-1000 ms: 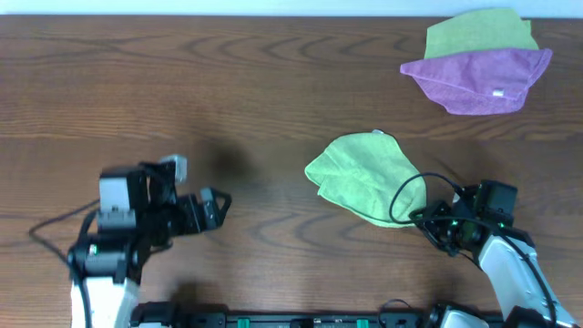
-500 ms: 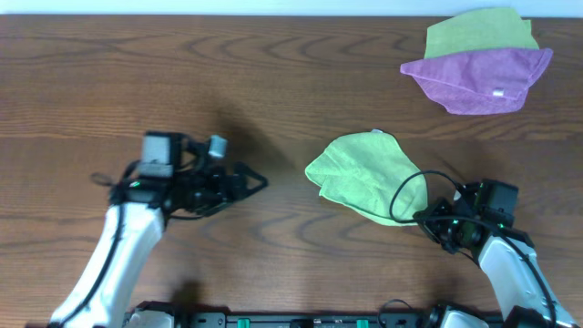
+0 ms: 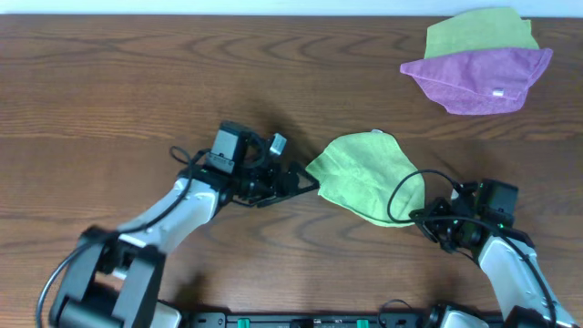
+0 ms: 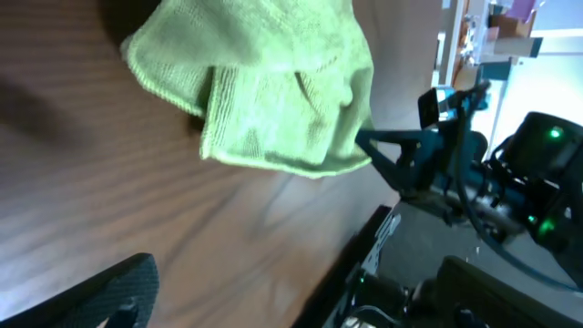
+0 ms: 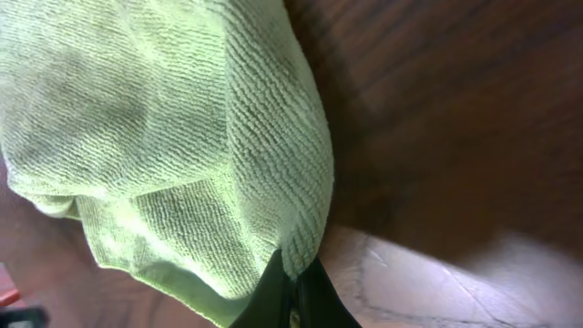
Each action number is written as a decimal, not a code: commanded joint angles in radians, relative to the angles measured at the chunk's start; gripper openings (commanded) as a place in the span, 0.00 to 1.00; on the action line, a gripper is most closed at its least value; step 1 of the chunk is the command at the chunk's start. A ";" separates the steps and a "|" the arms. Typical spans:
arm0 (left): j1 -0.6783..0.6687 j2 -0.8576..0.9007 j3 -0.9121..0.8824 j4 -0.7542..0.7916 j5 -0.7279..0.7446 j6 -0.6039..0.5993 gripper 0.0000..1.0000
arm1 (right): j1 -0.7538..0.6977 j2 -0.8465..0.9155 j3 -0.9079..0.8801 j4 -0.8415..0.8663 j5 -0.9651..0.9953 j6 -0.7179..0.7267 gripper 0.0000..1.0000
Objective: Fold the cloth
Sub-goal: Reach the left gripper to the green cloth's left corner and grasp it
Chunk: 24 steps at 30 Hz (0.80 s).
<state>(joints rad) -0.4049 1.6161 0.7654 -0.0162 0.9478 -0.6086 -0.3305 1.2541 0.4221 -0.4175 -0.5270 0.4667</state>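
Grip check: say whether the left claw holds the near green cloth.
No, the left claw is open and the cloth lies ahead of it.

A dark wood-grain table carries three cloths: a crumpled lime-green cloth lies right of centre toward the near edge, its folds bunched and a small white tag showing at its far side. At the far right corner, well apart from it, a purple cloth with a white label lies partly over a second green cloth.
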 commanded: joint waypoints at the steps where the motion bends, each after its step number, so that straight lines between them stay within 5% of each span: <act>1: -0.024 0.060 0.012 0.061 0.021 -0.065 1.00 | -0.003 -0.001 -0.005 0.003 -0.028 0.000 0.01; 15: -0.102 0.192 0.012 0.188 -0.008 -0.096 1.00 | -0.003 -0.001 -0.005 0.003 -0.029 0.000 0.01; 24: -0.106 0.245 0.012 0.291 -0.025 -0.135 0.91 | -0.003 -0.001 -0.005 0.003 -0.032 0.000 0.01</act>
<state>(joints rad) -0.5068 1.8465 0.7658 0.2588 0.9382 -0.7254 -0.3305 1.2541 0.4221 -0.4171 -0.5438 0.4667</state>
